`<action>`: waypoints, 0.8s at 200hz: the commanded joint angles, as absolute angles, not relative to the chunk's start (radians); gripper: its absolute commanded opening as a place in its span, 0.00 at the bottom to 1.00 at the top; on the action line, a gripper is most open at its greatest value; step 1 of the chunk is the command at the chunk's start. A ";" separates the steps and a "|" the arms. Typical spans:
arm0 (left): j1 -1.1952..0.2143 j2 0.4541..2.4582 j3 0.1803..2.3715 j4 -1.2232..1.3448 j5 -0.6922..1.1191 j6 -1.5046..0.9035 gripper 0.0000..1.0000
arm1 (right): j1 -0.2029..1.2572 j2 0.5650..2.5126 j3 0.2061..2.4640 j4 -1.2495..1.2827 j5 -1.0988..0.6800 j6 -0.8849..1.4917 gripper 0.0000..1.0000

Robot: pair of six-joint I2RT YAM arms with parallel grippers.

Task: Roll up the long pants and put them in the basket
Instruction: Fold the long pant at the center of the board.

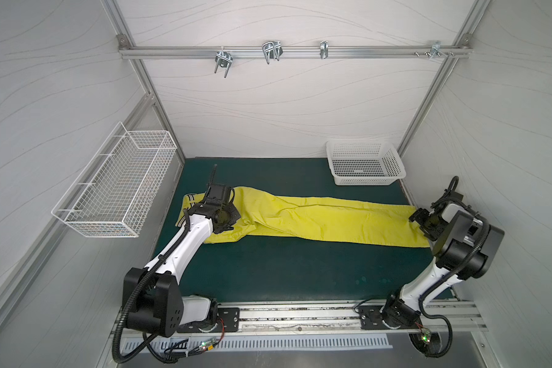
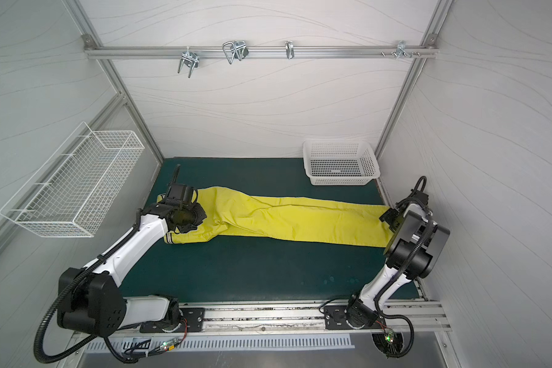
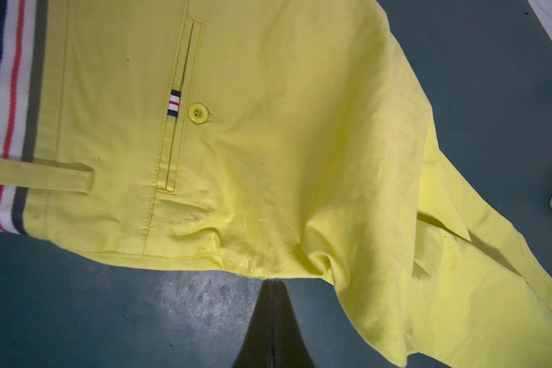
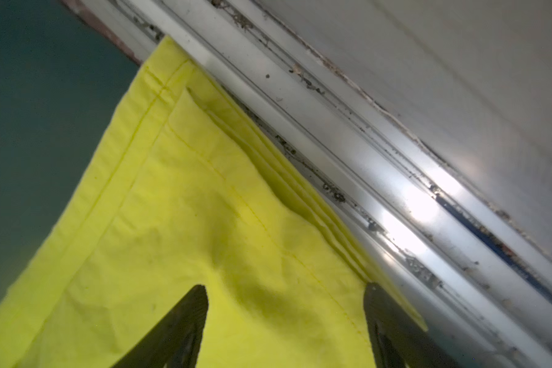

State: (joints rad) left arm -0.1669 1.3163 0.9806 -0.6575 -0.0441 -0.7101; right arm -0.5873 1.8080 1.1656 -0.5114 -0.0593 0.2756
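The long pants (image 1: 316,220) (image 2: 284,220) lie flat and stretched across the green mat (image 1: 284,270), with the striped waistband (image 1: 190,199) at the left and the leg ends at the right. In the left wrist view my left gripper (image 3: 273,282) is shut, its tips hovering empty near the lower edge of the seat, below the back pocket button (image 3: 198,113). My right gripper (image 4: 284,293) is open, its fingers (image 4: 185,318) spread over the stacked leg hems (image 4: 172,223) and holding nothing. In both top views it hovers at the leg ends (image 1: 423,224).
A white plastic basket (image 1: 365,162) stands at the back right of the mat. A wire basket (image 1: 118,184) hangs on the left wall. Metal hooks (image 1: 271,51) hang from the rear bar. An aluminium rail (image 4: 364,159) runs right beside the leg hems.
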 commanded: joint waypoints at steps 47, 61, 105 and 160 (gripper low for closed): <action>-0.169 1.317 1.009 -0.673 -0.049 -0.701 0.00 | -0.619 1.850 1.194 -0.514 -0.077 0.289 0.99; -0.169 1.318 1.009 -0.676 -0.051 -0.700 0.00 | -0.620 1.861 1.193 -0.503 -0.093 0.289 0.99; -0.169 1.321 1.008 -0.676 -0.050 -0.703 0.00 | -0.620 1.880 1.172 -0.475 -0.141 0.297 0.76; -0.169 1.314 0.983 -0.665 -0.045 -0.715 0.00 | -0.611 1.862 1.153 -0.465 -0.155 0.299 0.00</action>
State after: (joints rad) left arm -0.1669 1.3174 0.9806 -0.6655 -0.0406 -0.7101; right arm -0.6109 1.8523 1.1679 -0.4767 -0.1295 0.2863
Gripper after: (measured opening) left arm 0.050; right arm 0.055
